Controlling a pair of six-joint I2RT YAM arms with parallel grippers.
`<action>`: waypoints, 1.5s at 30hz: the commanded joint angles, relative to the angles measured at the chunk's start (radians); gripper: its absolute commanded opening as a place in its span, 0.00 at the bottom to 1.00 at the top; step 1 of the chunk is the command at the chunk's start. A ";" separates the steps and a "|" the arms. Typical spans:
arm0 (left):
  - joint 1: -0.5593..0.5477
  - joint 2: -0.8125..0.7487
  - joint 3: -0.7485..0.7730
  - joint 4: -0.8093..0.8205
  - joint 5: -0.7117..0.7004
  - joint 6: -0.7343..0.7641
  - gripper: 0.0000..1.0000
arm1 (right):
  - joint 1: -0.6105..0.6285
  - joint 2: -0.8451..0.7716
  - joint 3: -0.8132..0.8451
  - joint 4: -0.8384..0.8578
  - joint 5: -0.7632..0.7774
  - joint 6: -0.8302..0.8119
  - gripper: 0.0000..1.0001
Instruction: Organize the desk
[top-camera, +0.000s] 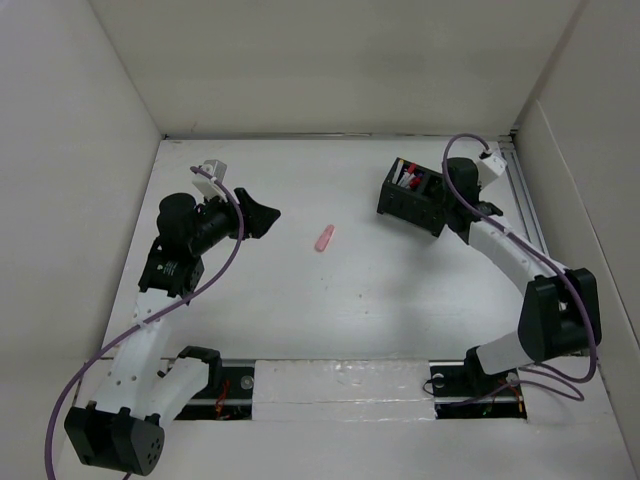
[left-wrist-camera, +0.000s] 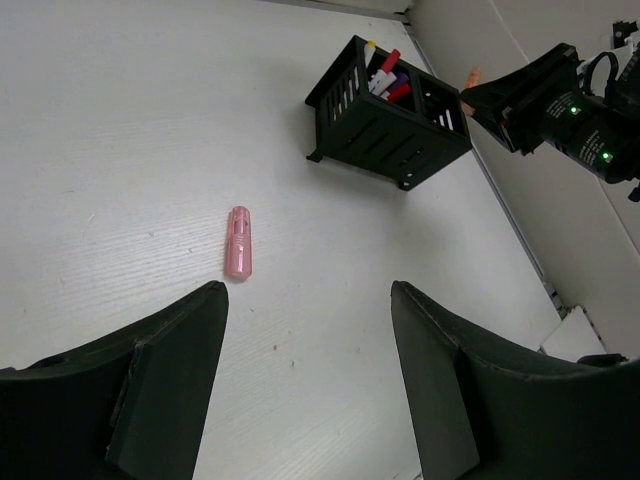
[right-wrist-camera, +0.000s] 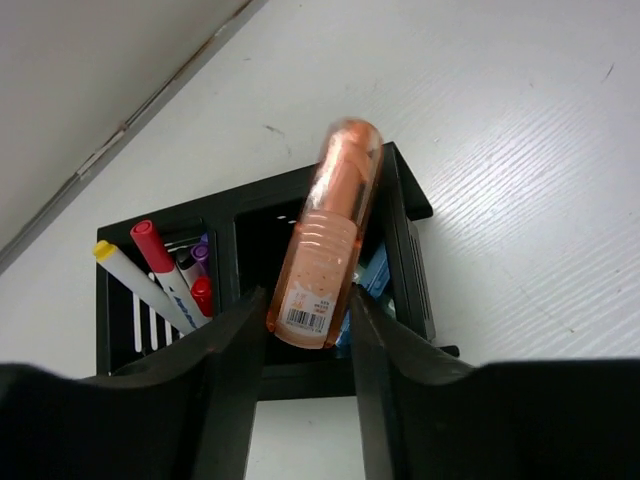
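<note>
while r gripper (right-wrist-camera: 305, 310) clamped an orange marker (right-wrist-camera: 330, 230) above organizer (right-wrist-camera: 412, 262), l gripper (left-wrist-camera: 308, 292) hung spread & empty over desk (left-wrist-camera: 120, 150) nr pink marker (left-wrist-camera: 239, 242).

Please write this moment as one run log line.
left gripper: open, empty | right gripper: shut on orange tube over organizer | pink tube: loose on desk

light: even, soft | shadows: faint under arms | near jaws blurred

Blk organizer (top-camera: 405, 205) w/ markers (left-wrist-camera: 388, 78), orange tube (right-wrist-camera: 330, 230) by it; pink tube (left-wrist-camera: 239, 256) apart.
</note>
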 joint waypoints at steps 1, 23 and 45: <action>0.005 -0.015 0.008 0.039 0.005 0.003 0.62 | -0.022 0.011 0.053 0.056 -0.061 -0.001 0.45; 0.005 0.013 0.020 0.028 0.005 0.007 0.62 | 0.480 0.350 0.243 -0.028 -0.046 -0.088 0.75; 0.005 -0.018 0.015 0.036 0.004 0.002 0.62 | 0.601 0.643 0.438 -0.248 -0.055 -0.060 0.55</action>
